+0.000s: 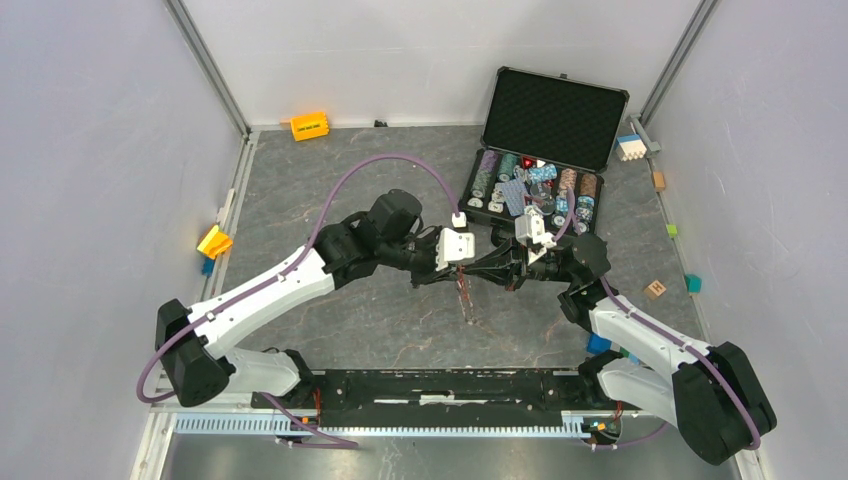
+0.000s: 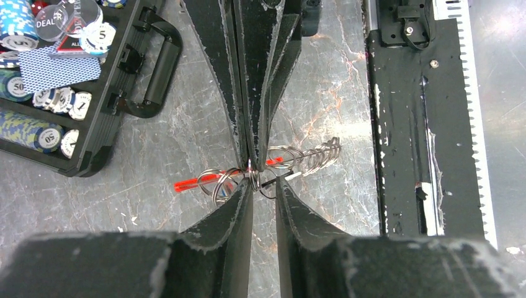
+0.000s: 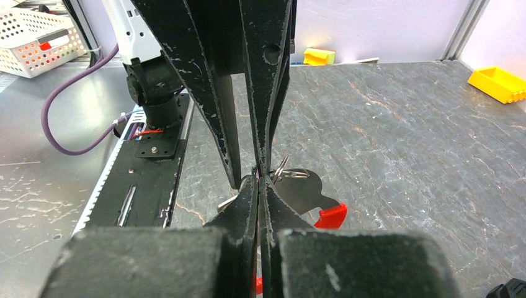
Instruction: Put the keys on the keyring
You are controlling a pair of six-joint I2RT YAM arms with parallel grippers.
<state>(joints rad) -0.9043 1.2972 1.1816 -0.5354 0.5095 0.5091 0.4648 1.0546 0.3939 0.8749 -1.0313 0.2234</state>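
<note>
The keyring (image 2: 313,155), a silver chain and rings with a red fob (image 2: 189,184), hangs between both grippers above the table middle (image 1: 464,297). My right gripper (image 3: 260,180) is shut on one of its rings; in the left wrist view (image 2: 248,162) it comes down from the top. My left gripper (image 2: 263,186) stands narrowly open, its left fingertip (image 2: 245,189) touching the rings. A thin wire loop and a small silver key tip (image 2: 291,176) lie in the gap. The fob's metal plate and red end (image 3: 329,215) show under the right fingers. Other keys are hard to make out.
An open black case of poker chips (image 1: 545,120) stands at the back right, close to the grippers (image 2: 93,93). An orange block (image 1: 309,125) lies at the back wall, a yellow one (image 1: 214,241) at the left. The black base rail (image 1: 440,385) runs along the front.
</note>
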